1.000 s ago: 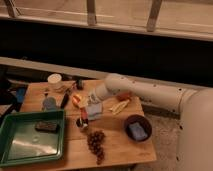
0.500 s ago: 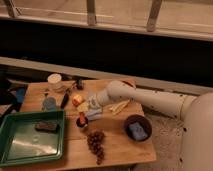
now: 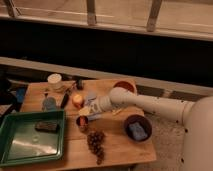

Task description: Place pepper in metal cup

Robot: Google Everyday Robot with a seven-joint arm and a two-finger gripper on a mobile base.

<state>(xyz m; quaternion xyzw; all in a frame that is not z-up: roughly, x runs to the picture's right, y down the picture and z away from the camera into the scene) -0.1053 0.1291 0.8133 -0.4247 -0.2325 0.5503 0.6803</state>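
Observation:
The small metal cup (image 3: 81,123) stands on the wooden table (image 3: 120,150), just right of the green tray and above the grapes. A red-orange bit, which looks like the pepper (image 3: 84,119), shows at the cup's rim. My gripper (image 3: 90,113) is at the end of the white arm that reaches in from the right. It sits just above and to the right of the cup, right by the red-orange bit. The pepper is in the cup, but I cannot tell whether the gripper still holds it.
A green tray (image 3: 20,145) with a dark object lies at the front left. A bunch of grapes (image 3: 95,143), a dark bowl (image 3: 138,128) with something blue, a red-brown bowl (image 3: 124,85), a round orange fruit (image 3: 77,100), a blue-grey cup (image 3: 49,103) and a white cup (image 3: 54,79) stand around.
The arm has moved down a little, keeping the gripper just beside the metal cup.

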